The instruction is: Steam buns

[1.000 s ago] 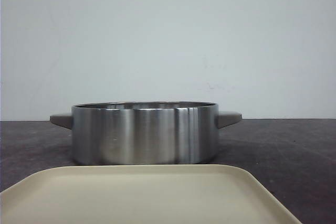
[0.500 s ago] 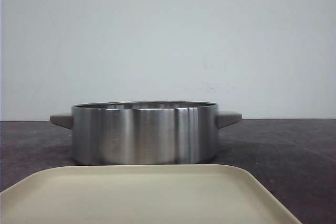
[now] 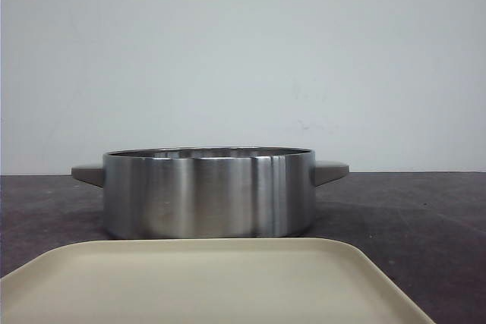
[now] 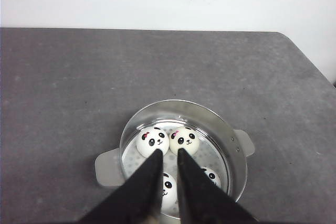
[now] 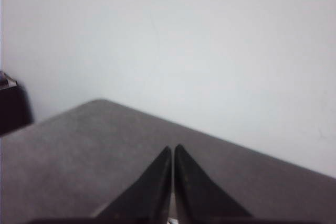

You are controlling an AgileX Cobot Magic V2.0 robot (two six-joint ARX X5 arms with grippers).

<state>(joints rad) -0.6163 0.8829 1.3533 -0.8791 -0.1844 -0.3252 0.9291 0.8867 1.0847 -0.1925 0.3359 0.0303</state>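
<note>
Buns (image 4: 168,141): four, panda-faced, lay inside steel pot (image 4: 237,156) on grey table (image 4: 63,87). Left gripper (image 4: 168,153) hung above pot, fingers set narrow, slim gap between tips, nothing held. Two buns sat at 11 and 1 o'clock of tips; two others partly hidden behind fingers. Right gripper (image 5: 172,149) stood near the pot, tips close together with a slim gap, empty. Front view: pot stood behind cream tray (image 3: 213,278), buns hidden by pot wall.

Two black pincers are seen, one per wrist view. Left pincer (image 4: 168,153): two long matte black fingers (image 4: 148,174) tapering to narrow tips. Right pincer (image 5: 172,149): same black wedge-shaped fingers (image 5: 190,182), no markings visible.
</note>
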